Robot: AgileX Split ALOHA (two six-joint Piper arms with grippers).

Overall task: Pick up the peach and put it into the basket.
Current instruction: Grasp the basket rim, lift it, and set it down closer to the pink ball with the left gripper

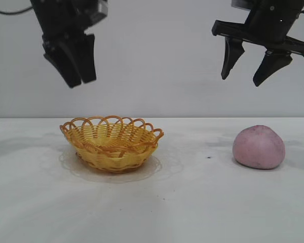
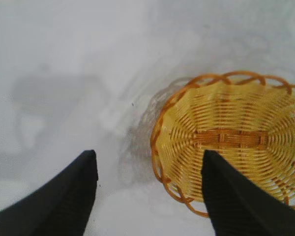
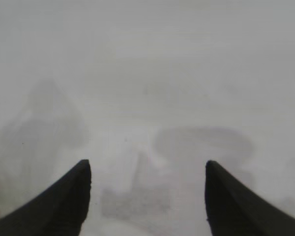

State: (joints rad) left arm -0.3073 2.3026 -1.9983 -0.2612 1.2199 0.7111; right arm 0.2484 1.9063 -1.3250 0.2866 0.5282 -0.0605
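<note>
The pinkish-purple peach (image 1: 258, 147) rests on the white table at the right in the exterior view. The yellow wicker basket (image 1: 111, 143) with an orange looped rim stands left of centre and holds nothing. Above the peach hangs my right gripper (image 1: 240, 80), open and empty; its wrist view (image 3: 147, 164) shows only bare table. My left gripper (image 1: 78, 81) hangs low by the basket's left side, open and empty. In the left wrist view the basket (image 2: 231, 137) lies beyond one finger of that gripper (image 2: 150, 155).
The white table (image 1: 192, 202) runs wide around both things, with a pale wall behind. A tiny dark speck (image 1: 209, 157) lies between basket and peach.
</note>
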